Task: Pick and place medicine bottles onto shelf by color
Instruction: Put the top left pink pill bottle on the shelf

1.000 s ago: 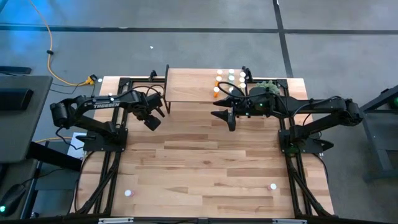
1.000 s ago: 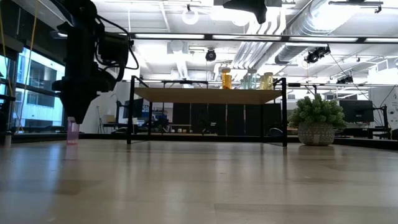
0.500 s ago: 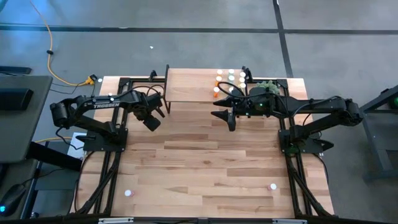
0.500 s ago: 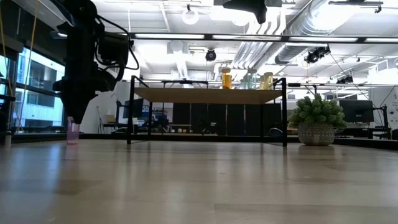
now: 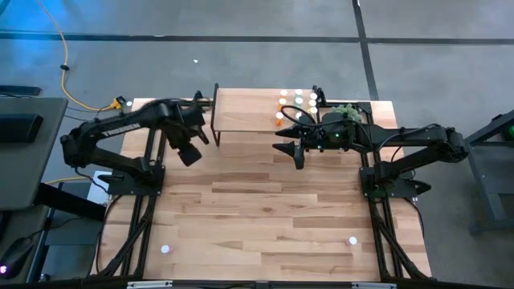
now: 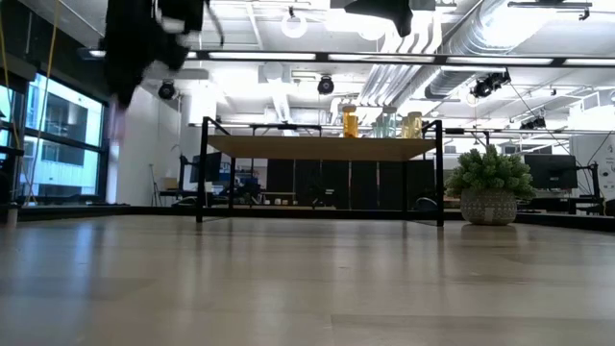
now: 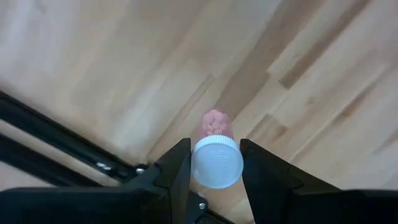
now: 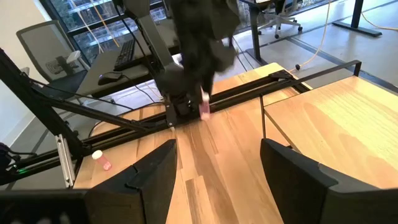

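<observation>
A pink medicine bottle (image 7: 214, 124) with a white cap sits between the fingers of my left gripper (image 5: 189, 149), which is shut on it above the table's far left, just left of the shelf (image 5: 250, 111). The low view shows that gripper (image 6: 123, 91) high up and blurred. The shelf is a light wood top on thin black legs (image 6: 322, 146), and several bottles (image 5: 297, 104) stand on its right part. My right gripper (image 5: 289, 149) hovers open by the shelf's near right corner, with nothing between its fingers (image 8: 149, 177). My left gripper pinches the bottle between its two fingers at the white cap (image 7: 200, 163), one finger on each side. The fingers point down from above. The bottle stands upright, its pink body below the fingers and lifted clear of the table.
A round green plant (image 5: 345, 113) in a pot stands beside the shelf's right end (image 6: 490, 187). Two small bottles stand near the table's front edge, one at the left (image 5: 166, 249) and one at the right (image 5: 352, 240). The wide middle of the tabletop (image 5: 265, 201) is bare wood.
My left gripper has risen straight up from the table at the far left, taking the pink bottle with it. The bottle stood on the wood before and now hangs clear, still upright.
</observation>
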Controlling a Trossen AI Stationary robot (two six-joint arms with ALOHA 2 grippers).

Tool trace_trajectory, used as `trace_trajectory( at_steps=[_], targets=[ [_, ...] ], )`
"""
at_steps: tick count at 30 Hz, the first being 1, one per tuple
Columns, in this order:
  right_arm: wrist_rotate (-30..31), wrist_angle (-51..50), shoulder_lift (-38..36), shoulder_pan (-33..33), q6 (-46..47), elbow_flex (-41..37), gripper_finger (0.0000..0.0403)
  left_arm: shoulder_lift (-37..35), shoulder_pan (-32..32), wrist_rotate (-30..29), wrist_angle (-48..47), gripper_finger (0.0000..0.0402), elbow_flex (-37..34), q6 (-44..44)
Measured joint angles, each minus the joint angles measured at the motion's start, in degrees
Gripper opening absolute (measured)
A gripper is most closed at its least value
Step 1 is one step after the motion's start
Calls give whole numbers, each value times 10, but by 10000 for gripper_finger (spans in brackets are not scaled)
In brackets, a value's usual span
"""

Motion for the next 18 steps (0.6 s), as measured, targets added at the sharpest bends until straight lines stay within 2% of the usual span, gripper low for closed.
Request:
trace_trajectory(
  at_steps=[5, 10, 18],
  targets=[
    [3, -1, 0, 0, -1, 0, 223, 39, -19, -16, -74, 118, 174, 40],
    [3, -5, 0, 0, 0, 0, 223, 115, -27, -40, -76, 118, 323, 80],
    [11, -16, 0, 0, 9, 0, 223, 271, -11, -122, -77, 118, 504, 150]
  ],
)
